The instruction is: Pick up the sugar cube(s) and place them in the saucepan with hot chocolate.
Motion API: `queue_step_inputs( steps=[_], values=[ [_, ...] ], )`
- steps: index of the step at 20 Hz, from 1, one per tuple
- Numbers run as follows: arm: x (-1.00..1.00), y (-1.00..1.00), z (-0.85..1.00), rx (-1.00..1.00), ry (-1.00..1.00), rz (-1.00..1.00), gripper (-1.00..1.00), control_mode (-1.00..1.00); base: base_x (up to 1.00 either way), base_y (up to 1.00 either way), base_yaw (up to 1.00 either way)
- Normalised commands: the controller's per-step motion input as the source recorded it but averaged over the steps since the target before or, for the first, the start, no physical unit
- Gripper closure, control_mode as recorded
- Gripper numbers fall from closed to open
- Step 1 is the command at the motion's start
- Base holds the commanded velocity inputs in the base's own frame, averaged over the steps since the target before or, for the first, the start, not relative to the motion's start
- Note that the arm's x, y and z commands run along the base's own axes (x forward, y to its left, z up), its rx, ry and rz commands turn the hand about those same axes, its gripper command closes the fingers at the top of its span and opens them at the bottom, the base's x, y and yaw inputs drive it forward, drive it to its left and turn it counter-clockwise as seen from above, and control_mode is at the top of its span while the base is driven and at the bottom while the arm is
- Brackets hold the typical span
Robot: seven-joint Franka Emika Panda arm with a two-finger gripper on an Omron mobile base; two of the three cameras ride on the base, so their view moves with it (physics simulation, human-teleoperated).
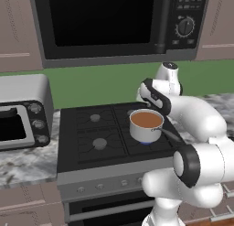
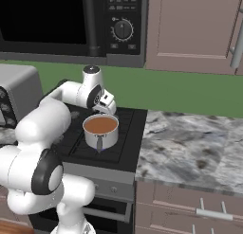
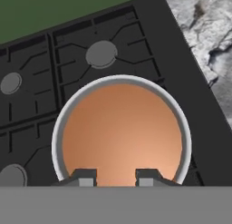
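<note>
The saucepan with hot chocolate stands on the right front burner of the black stove. It is a small steel pan full of brown liquid, with its thin dark handle pointing toward the stove's front. My gripper hangs just above the pan, over its rim nearest the hand camera. Its two fingertips stand apart with nothing between them. In the right base view the gripper sits above the pan's back edge. The sugar cube is out of view.
A microwave hangs low over the stove. A silver toaster oven stands on the counter to the left. Marble counter stretches to the right of the stove, with cabinets above it.
</note>
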Motion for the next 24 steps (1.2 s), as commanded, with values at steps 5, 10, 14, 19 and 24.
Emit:
queue_step_inputs(
  steps=[5, 10, 14, 19, 24],
  values=[
    [-0.18, -0.26, 0.02, 0.0, -0.12, 0.0, -1.0, -1.0, 0.0, 0.0, 0.0],
    [-0.23, -0.26, 0.03, 0.01, -0.14, 0.0, -1.0, -1.0, 0.0, 0.0, 0.0],
    [-0.3, -0.24, 0.0, 0.01, -0.04, 0.0, -1.0, -1.0, 0.0, 0.0, 0.0],
    [-0.41, -0.18, 0.0, 0.01, -0.05, 0.0, -1.0, -1.0, 0.0, 0.0, 0.0],
    [-0.27, -0.08, 0.0, 0.0, -0.03, 0.0, -1.0, -1.0, 0.0, 0.0, 0.0]
  ],
)
